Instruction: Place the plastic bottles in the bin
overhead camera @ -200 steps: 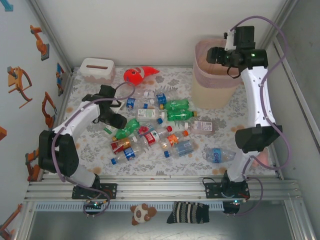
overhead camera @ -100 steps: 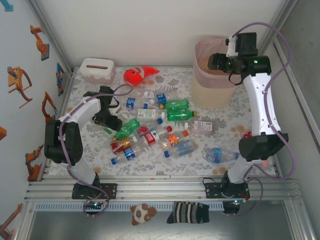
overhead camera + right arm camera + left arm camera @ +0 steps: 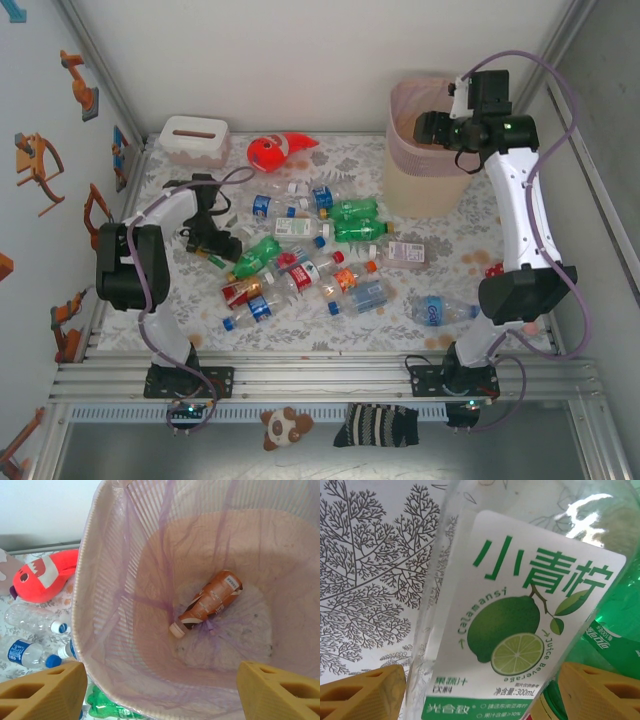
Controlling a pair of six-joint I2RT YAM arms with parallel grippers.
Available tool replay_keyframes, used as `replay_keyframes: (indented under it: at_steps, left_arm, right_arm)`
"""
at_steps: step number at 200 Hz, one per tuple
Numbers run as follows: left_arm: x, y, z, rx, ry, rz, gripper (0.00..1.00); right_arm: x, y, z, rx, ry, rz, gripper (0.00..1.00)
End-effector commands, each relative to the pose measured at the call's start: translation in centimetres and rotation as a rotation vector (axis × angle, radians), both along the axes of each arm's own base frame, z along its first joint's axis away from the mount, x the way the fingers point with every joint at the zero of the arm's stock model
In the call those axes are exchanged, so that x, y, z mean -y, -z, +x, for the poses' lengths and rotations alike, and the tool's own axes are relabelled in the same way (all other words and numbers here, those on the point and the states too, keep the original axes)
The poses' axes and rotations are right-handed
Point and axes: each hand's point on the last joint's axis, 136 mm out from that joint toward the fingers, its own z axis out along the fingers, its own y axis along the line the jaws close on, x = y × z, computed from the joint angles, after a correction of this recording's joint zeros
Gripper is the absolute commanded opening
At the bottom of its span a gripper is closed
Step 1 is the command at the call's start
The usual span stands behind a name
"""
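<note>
Right gripper (image 3: 160, 692) is held over the bin (image 3: 125, 555) with fingers spread wide; one brown bottle (image 3: 207, 602) is seen lying at the bin's bottom. Left gripper (image 3: 480, 690), fingers parted, is positioned around a lime-label bottle (image 3: 505, 625) among the plastic bottles (image 3: 300, 255) scattered on the desk (image 3: 180, 290) left of the bin.

Floral table (image 3: 462, 290) — bottles (image 3: 352, 211), fish toy (image 3: 272, 151), tissue box (image 3: 193, 139), bin (image 3: 420, 186).
</note>
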Motion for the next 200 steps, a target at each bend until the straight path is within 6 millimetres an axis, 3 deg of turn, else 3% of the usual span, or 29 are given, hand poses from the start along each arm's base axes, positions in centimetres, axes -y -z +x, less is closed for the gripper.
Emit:
replay_keyframes:
  at_steps: [1,69,126,171,200]
  left_arm:
    - [-0.1,0.4,-0.4,-0.055,-0.022,-0.027,0.79]
    - [-0.2,1.4,-0.9,-0.112,-0.052,-0.038,0.8]
    - [-0.9,0.4,-0.8,-0.072,-0.058,-0.013,0.65]
    - [-0.1,-3.5,0.5,0.056,-0.071,-0.074,0.64]
    - [2.3,-8.2,1.7,0.193,-0.066,-0.224,0.64]
  right_arm:
    - [-0.1,-1.4,-0.7,0.036,0.001,0.022,0.77]
    - [-0.8,-0.6,-0.8,0.017,-0.009,0.031,0.77]
    - [-1.5,-1.0,-1.1,0.026,-0.021,0.04,0.77]
    - [-2.9,-1.9,-1.9,0.054,-0.056,0.088,0.77]
    - [-4.7,-3.1,-2.9,0.102,-0.129,0.16,0.76]
